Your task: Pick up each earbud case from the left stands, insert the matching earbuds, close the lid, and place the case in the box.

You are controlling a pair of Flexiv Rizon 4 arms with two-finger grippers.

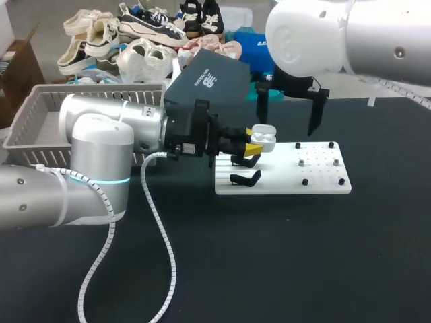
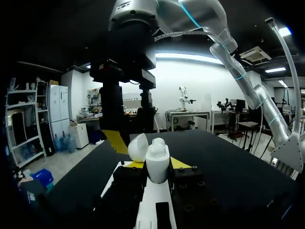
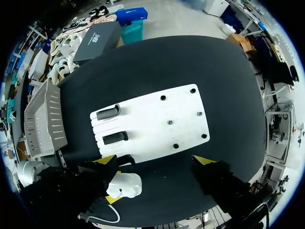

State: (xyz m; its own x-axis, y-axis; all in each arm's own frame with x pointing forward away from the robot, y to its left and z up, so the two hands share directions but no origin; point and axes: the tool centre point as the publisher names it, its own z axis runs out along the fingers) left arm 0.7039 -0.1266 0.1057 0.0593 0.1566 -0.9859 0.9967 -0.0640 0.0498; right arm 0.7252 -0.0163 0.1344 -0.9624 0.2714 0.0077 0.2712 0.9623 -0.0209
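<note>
**Earbud case** [image 1: 264,138]: white, with its lid standing open. It is sitting between the yellow tips of the left pincer [image 1: 252,140]. It is being held clear of the table [image 1: 269,256] near the left end of the white board [image 1: 323,183], close to the two black stands.

**Left pincer:** it is gripping the case from two sides, closed only as far as the case's body allows. Its arm is coming in low from the left, with a white coiled cable trailing down across the table.

**Right pincer** [image 1: 287,126]: it is hanging above the far side of the board. Its fingers are spread wide and holding nothing (its own wrist view shows both yellow tips well apart, with the case beside one of them).

**Board:** it is lying flat on the black table.

**Stands:** the farther stand [image 1: 246,160] and the nearer stand [image 1: 246,178] are sitting at the board's left end.

**Studs** [image 1: 304,182]: small and dark, dotting the board's right half; what they are cannot be told.

**Grey basket** [image 1: 40,101]: slatted, sitting at the far left by the table's edge, behind the left arm.
</note>
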